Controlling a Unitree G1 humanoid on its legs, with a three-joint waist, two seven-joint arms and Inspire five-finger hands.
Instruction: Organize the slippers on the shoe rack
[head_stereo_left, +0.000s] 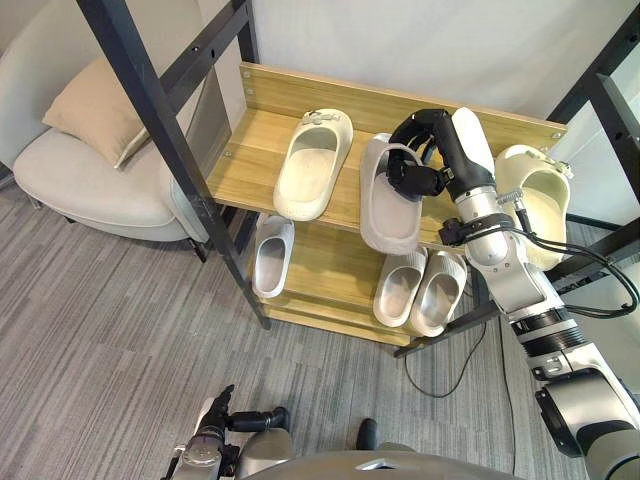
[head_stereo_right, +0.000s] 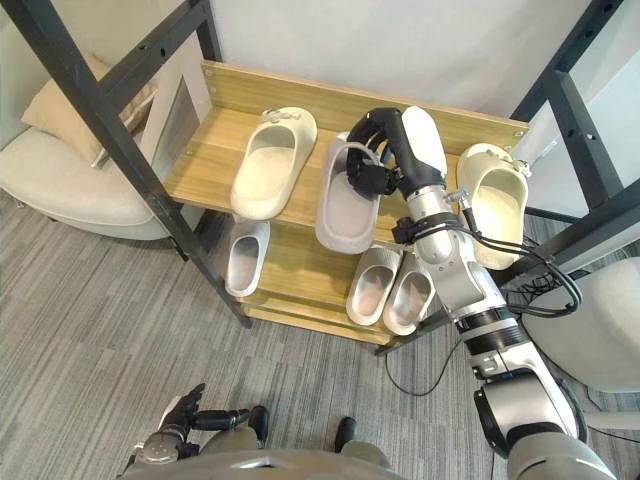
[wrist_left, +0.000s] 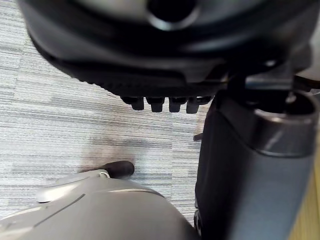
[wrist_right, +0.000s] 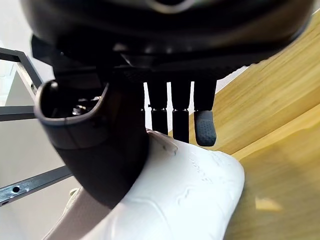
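A wooden shoe rack (head_stereo_left: 245, 160) has two shelves. In the middle of the top shelf lies a pale grey slipper (head_stereo_left: 387, 218), its heel hanging over the front edge. My right hand (head_stereo_left: 432, 150) is closing on its strap, fingers (wrist_right: 180, 120) curled over the upper and the thumb beneath. A cream slipper (head_stereo_left: 312, 165) lies to its left. Another cream slipper (head_stereo_left: 535, 195) sits at the shelf's right end. On the lower shelf are a single white slipper (head_stereo_left: 272, 255) at the left and a pair (head_stereo_left: 420, 288) at the right. My left hand (head_stereo_left: 213, 437) hangs low over the carpet, fingers relaxed.
A black metal frame post (head_stereo_left: 165, 135) slants across the rack's left front corner. More black bars (head_stereo_left: 600, 95) stand at the right. A light armchair (head_stereo_left: 95, 185) with a beige cushion (head_stereo_left: 95, 105) stands left of the rack. Grey carpet (head_stereo_left: 110, 330) lies in front.
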